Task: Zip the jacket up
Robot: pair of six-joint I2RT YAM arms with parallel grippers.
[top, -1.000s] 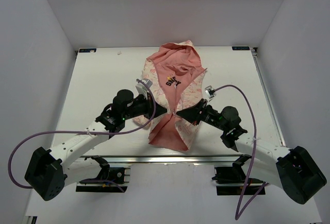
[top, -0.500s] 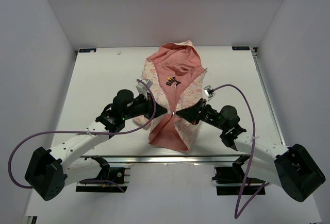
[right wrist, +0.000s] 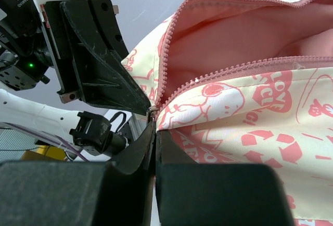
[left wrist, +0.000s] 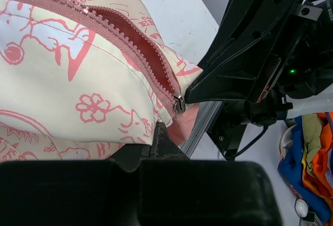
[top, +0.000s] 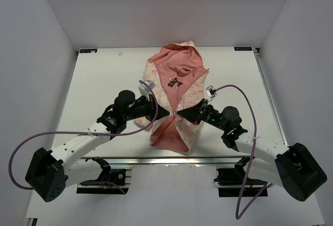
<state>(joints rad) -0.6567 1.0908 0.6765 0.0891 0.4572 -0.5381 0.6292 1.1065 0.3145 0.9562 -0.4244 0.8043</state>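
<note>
The jacket [top: 190, 88] lies in the middle of the table, hood at the far end, front open, showing salmon lining and a dark logo [top: 174, 82]. Both grippers meet at the low end of its pink zipper. My left gripper [top: 167, 111] comes from the left and is shut on the cream fabric beside the zipper [left wrist: 157, 132]. My right gripper [top: 178, 113] comes from the right, jaws shut at the metal zipper slider [right wrist: 152, 113], apparently on its pull [right wrist: 155, 126]. The slider [left wrist: 179, 103] sits low; the teeth above it are apart.
The white table [top: 104, 75] has white walls on three sides and a metal rail [top: 166, 159] along its near edge. Purple cables [top: 244, 98] loop off both arms. A heap of coloured cloth [left wrist: 312, 148] lies beyond the table.
My right gripper has edged a little left, closer to the left gripper's tip. The jacket and left arm have hardly moved.
</note>
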